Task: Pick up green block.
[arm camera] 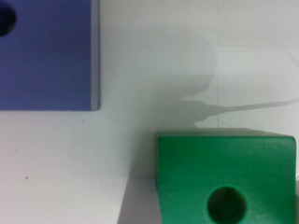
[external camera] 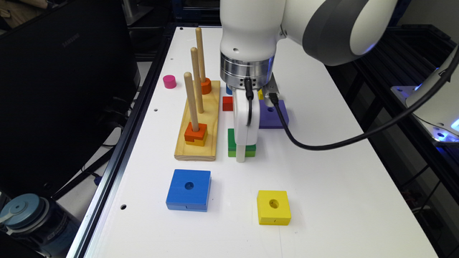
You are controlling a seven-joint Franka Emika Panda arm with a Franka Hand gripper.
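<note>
The green block (external camera: 232,143) lies at the exterior view's centre on the white table (external camera: 322,172), right of the peg board (external camera: 199,125), mostly hidden behind my gripper (external camera: 241,156). My jaws are open. It looks like light, rigid painted wood in 2 layers, possibly slick. I'd clamp 2 opposite flat sides, clear of the hole.

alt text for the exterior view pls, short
A white robot arm's claw is lowered at the green block on a white table. A blue block and a yellow block lie nearer the camera, a wooden peg board to the exterior view's left.
</note>
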